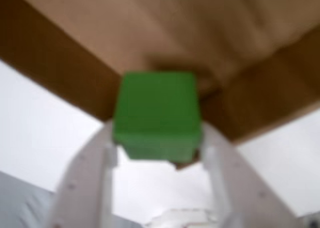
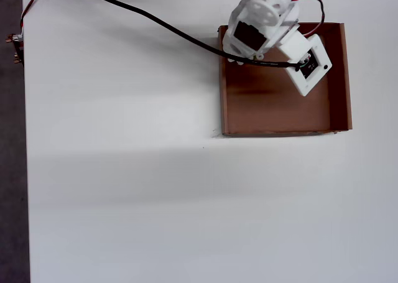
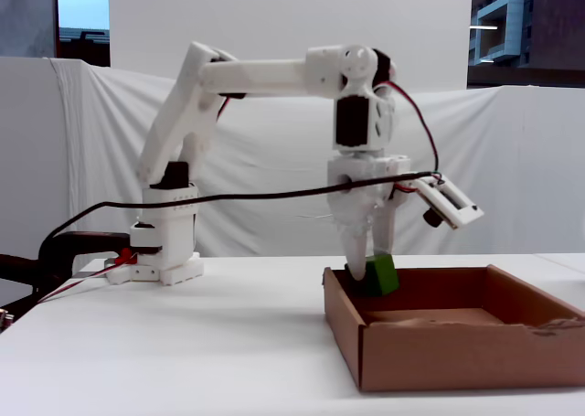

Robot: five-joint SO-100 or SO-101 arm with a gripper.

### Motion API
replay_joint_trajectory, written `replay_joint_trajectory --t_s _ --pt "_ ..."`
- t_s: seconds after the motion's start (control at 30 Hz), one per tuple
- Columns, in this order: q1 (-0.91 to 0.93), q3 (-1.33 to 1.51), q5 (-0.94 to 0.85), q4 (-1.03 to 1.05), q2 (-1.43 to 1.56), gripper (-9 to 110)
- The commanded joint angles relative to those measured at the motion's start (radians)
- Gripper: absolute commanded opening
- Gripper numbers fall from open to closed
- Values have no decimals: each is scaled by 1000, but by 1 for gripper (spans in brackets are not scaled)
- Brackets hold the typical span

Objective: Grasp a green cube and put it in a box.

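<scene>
In the wrist view the green cube (image 1: pixel 157 112) sits between my two white fingertips, and my gripper (image 1: pixel 158 147) is shut on it. Behind the cube lie the brown floor and a corner wall of the box (image 1: pixel 60 67). From the fixed view, my gripper (image 3: pixel 370 268) points down and holds the green cube (image 3: pixel 383 275), tilted, just above the far left corner of the box (image 3: pixel 457 347). In the overhead view the arm's wrist hides both cube and fingers, above the upper left part of the box (image 2: pixel 280 109).
The arm's base (image 3: pixel 164 251) stands on the white table left of the box. A black cable (image 2: pixel 155 22) runs from the wrist across the table. The table's left edge (image 2: pixel 25 171) shows in the overhead view.
</scene>
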Motion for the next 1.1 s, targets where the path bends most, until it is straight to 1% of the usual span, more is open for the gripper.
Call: replay_joint_trajectory --t_s 0.0,0.4,0.53,0.73,0.83,0.9,1.07 --pt "-11 -52 3 2 8 16" --pt "-17 -49 6 2 -21 16" --pt "-8 -49 6 2 -15 21" --pt "29 -40 6 2 21 21" --pt "89 34 6 2 138 21" --pt "189 181 8 -8 325 21" --pt "393 442 2 -31 607 21"
